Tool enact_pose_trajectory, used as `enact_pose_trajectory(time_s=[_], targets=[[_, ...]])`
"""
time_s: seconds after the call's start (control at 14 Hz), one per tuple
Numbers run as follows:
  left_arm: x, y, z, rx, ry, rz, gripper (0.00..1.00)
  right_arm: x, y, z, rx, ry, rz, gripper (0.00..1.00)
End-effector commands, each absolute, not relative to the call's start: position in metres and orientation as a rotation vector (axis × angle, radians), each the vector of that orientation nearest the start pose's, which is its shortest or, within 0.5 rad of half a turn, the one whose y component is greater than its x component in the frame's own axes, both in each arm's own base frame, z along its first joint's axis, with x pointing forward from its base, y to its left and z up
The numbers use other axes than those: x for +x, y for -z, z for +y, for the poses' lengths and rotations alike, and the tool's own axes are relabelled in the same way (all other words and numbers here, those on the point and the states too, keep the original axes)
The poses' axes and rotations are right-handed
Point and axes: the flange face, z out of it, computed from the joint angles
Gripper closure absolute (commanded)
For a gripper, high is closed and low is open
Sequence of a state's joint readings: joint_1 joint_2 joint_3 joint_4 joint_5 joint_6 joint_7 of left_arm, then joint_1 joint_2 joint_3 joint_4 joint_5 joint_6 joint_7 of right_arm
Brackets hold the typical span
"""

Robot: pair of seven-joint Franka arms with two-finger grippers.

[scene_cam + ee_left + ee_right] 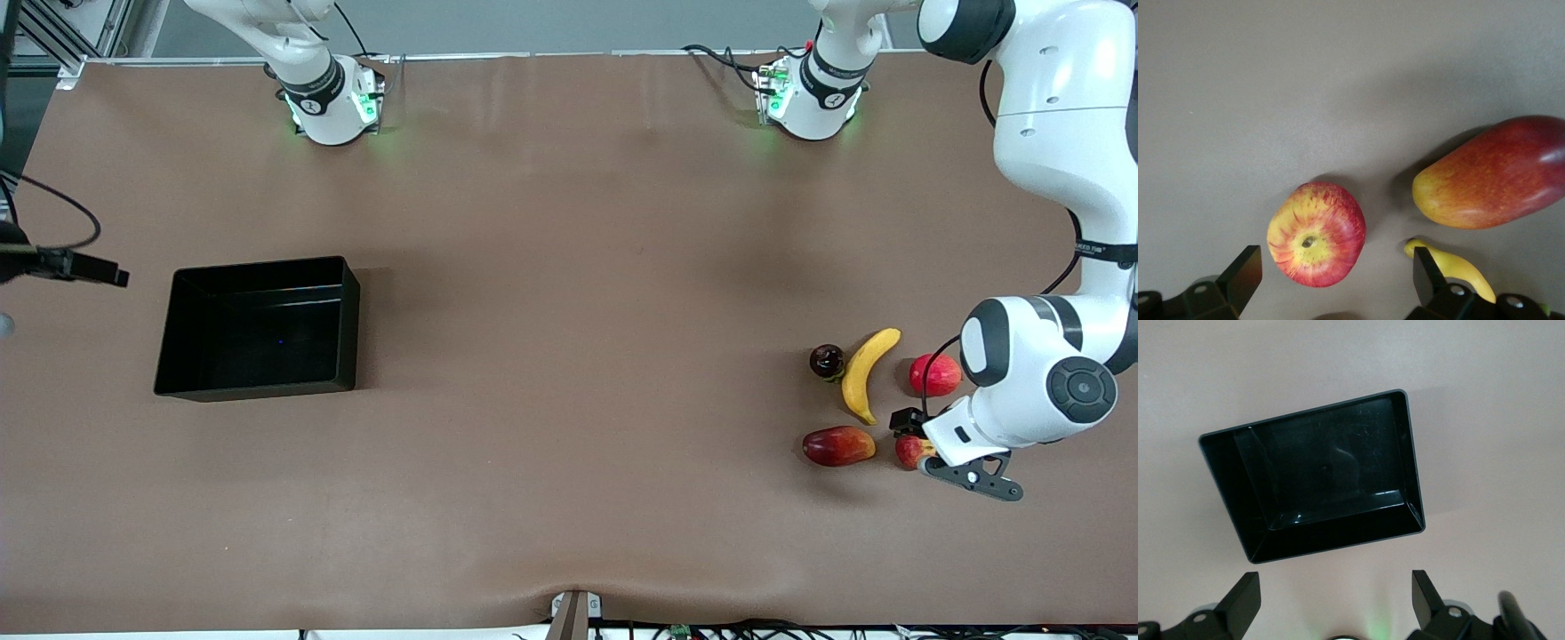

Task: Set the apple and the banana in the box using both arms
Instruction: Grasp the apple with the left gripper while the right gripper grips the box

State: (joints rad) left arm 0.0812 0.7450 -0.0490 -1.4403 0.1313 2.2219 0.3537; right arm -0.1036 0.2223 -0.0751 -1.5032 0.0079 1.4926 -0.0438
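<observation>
With jaws spread, the left gripper [1331,280] hovers over the apple [1316,234], smooth, rigid, roll-prone, best pinched across its middle; the right gripper [1331,603], spread, moves high up beside the box [1318,477].

Even overhead light, soft shadows (glare on the box [258,329] walls).

Black box [1318,477] on bare brownish table [1485,400], open top up, glossy low walls sloping in to a dark floor with faint smudges and nothing inside. Right gripper [1335,603] up in the air just outside one long wall of the box, its two black fingertips [1245,597] spread wide apart with nothing between them. Small green glow on the table in the gap between the fingertips, and a dark cable beside one of them.
</observation>
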Motion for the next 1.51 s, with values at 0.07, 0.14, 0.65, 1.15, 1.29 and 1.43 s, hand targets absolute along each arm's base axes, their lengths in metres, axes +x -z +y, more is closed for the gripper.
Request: enact_pose_trajectory(time_s=[0.07,0.14,0.65,1.15,1.29,1.43], targets=[[0.734,-0.248,0.049,-2.981,0.071,0.633,0.00,0.612,-0.474,-0.108,-3.095,-0.453,0.201,0.00],[0.734,-0.246,0.049,-2.981,0.066,0.635,0.00,0.618,-0.459,-0.115,-3.095,-0.446,0.210,0.00],[0.733,-0.222,0.067,-2.954,0.062,0.762,0.00,0.616,-0.330,-0.167,-3.080,-0.353,0.012,0.00],[0.730,-0.208,0.066,-2.968,0.036,0.760,0.40,0.607,-0.274,-0.185,-3.068,-0.355,-0.073,0.00],[0.731,-0.206,0.065,-2.968,0.043,0.758,0.88,0.602,-0.270,-0.199,-3.047,-0.355,-0.138,0.00],[0.732,-0.210,0.061,-2.971,0.054,0.745,1.00,0.597,-0.269,-0.207,-3.037,-0.363,-0.166,0.00]])
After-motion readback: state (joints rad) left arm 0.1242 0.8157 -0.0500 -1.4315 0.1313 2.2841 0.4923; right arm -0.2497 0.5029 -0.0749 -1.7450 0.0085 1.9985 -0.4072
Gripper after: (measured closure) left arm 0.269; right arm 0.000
